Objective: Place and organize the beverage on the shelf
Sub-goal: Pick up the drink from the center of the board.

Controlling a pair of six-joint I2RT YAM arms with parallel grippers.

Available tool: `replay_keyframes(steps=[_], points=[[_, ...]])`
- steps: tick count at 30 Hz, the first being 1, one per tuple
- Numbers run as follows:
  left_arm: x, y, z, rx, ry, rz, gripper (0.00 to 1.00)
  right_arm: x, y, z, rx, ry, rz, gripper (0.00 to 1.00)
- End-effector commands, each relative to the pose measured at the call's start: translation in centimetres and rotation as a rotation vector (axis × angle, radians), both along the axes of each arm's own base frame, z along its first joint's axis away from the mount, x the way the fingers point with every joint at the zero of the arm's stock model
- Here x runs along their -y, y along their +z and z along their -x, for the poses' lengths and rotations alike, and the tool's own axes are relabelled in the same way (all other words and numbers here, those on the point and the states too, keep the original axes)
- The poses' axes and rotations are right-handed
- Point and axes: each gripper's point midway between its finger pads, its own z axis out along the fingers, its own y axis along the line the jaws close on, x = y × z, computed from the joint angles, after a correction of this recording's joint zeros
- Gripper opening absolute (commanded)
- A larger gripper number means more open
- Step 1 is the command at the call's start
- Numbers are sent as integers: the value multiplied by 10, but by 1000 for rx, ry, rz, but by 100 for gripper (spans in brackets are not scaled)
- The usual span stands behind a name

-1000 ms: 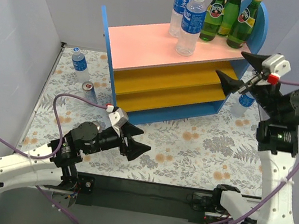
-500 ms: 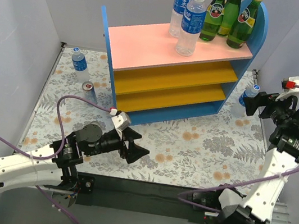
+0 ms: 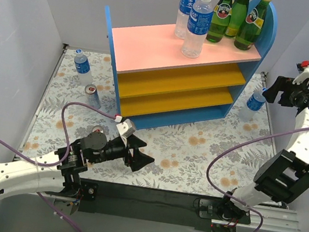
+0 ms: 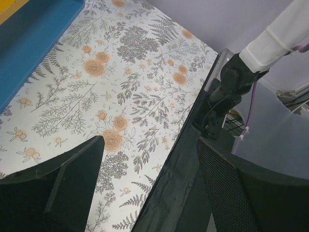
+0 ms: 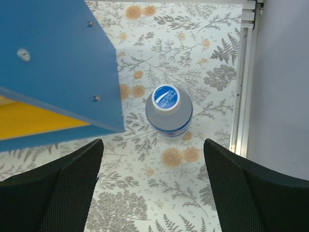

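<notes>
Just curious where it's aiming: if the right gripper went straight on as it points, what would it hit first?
Probably the blue cap of the upright clear plastic bottle on the floral mat beside the blue shelf side panel; the open right gripper looks down almost onto it, though depth is unclear.

light: bright, even, diffuse | shadows: faint, soft beside the shelf (image 3: 154, 45) | focus: sharp; wrist views slightly wide-angle

Blue shelf (image 3: 154, 45) with pink top, floral tablecloth (image 3: 196, 152)
</notes>
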Motion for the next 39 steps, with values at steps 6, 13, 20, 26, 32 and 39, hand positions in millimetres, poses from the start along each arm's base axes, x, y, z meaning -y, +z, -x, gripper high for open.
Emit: replay_keyframes(steps=[6,13,20,26,32,39], points=[[6,3,2,6,-24,16,77,16,-21,-42,-58,-20,79,88],[10,-1,2,2,-38,8,76,16,-44,-57,-108,5,94,80],[15,0,1,0,-45,7,77,8,-48,-68,-105,36,110,74],[17,2,1,-2,-51,8,76,1,-47,-76,-96,55,107,68],[18,4,3,-7,-58,16,77,0,-58,-75,-120,59,97,53],[20,8,4,18,-74,17,77,-3,-53,-68,-107,81,119,2]])
